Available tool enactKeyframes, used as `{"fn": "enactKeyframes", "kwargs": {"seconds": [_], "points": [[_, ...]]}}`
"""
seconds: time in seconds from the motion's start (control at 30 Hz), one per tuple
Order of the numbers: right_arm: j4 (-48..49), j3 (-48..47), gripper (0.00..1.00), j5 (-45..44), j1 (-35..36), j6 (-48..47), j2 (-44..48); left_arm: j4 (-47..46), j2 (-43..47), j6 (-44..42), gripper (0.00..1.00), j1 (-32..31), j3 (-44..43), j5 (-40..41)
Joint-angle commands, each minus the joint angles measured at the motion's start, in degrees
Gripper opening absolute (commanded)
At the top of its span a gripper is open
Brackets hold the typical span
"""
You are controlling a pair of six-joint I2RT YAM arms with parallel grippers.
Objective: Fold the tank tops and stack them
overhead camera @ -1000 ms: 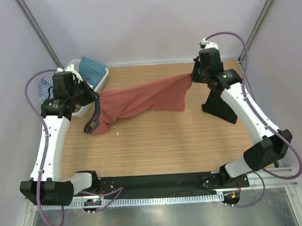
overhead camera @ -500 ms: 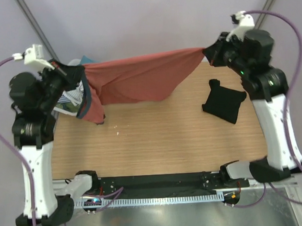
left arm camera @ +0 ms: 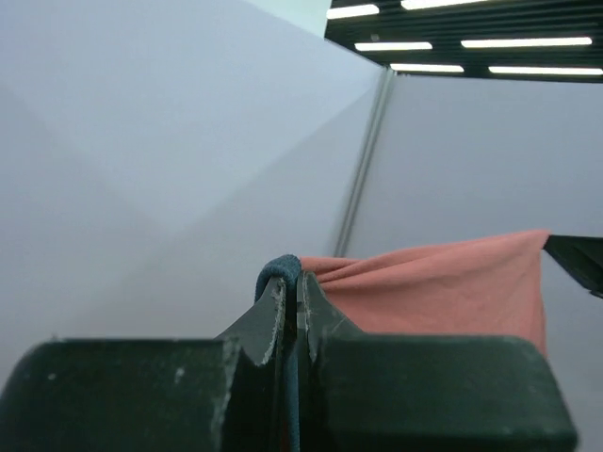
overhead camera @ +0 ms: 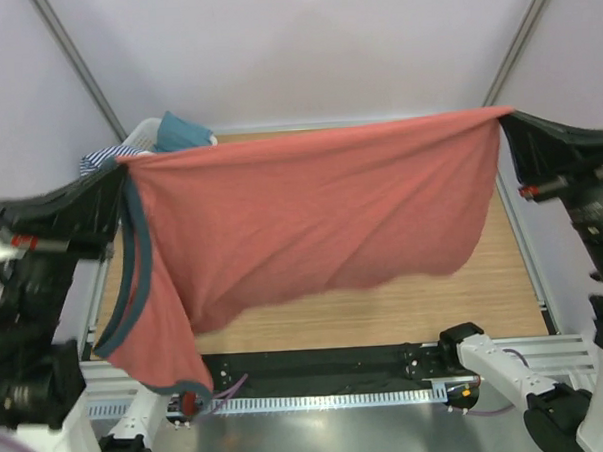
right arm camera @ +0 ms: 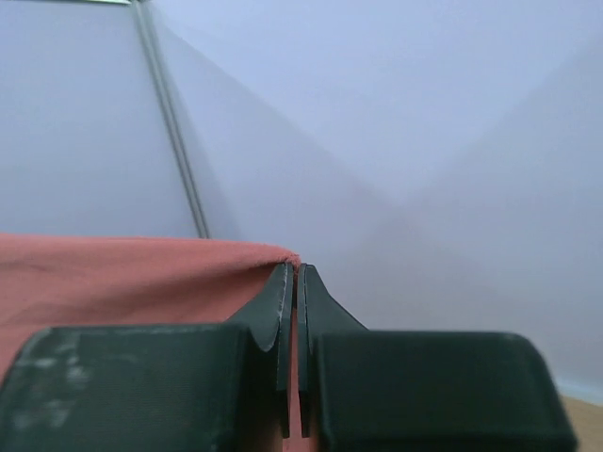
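**Red top held spread between two arms**

The red top (overhead camera: 312, 226) hangs stretched wide above the desk (overhead camera: 406, 317), filling the middle of the top view. The left jaws are clamped on its navy-edged corner at mid left. The right jaws pinch its corner at upper right. A basket (overhead camera: 145, 133) sits upper left.

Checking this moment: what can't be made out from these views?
Top view: the raised rust-red tank top covers most of the table; anything lying beneath is hidden.
Top view: the basket is mostly behind that cloth.
Wrist views: past the left end effector and right end effector, mostly cloth edge and walls; just a sliver of table.
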State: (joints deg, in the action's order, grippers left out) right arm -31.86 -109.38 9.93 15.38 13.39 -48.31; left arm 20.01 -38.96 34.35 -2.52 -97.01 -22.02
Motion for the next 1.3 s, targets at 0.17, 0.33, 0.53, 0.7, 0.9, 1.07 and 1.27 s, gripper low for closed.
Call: {"fn": "enactKeyframes", "kwargs": {"seconds": [0.17, 0.33, 0.53, 0.7, 0.9, 1.07, 1.27], "points": [[-2.42, 0.32, 0.01, -15.03, -0.35, -0.29, -20.92, -13.24, -26.93, 14.95, 0.00, 0.42, 5.35, -5.05], [-6.01, -16.15, 0.01, -13.38, -0.52, 1.46, -34.80, -13.95, -40.12, 14.18, 0.00, 0.50, -4.90, -4.97], [-9.99, -42.90, 0.01, -0.03, -6.84, 10.93, -52.22, -4.48, -52.69, 10.13, 0.00, 0.50, -28.17, -3.03], [-1.64, -28.72, 0.01, 5.00, -11.06, 13.68, -46.62, -2.34, -55.01, 9.86, 0.00, 0.59, -33.34, -4.52], [7.94, 2.17, 0.01, 9.57, -12.21, 13.68, -39.50, -15.60, -45.34, 13.54, 0.00, 0.06, 3.27, -3.38], [18.75, 27.07, 0.01, 12.39, -12.30, 16.05, -30.29, -19.48, -38.66, 15.13, 0.00, -3.01, 30.53, 0.03], [21.39, 56.61, 0.01, 9.05, -12.21, 18.60, -15.78, -11.07, -29.96, 11.89, 0.00, -9.86, 47.52, 6.89]]}}
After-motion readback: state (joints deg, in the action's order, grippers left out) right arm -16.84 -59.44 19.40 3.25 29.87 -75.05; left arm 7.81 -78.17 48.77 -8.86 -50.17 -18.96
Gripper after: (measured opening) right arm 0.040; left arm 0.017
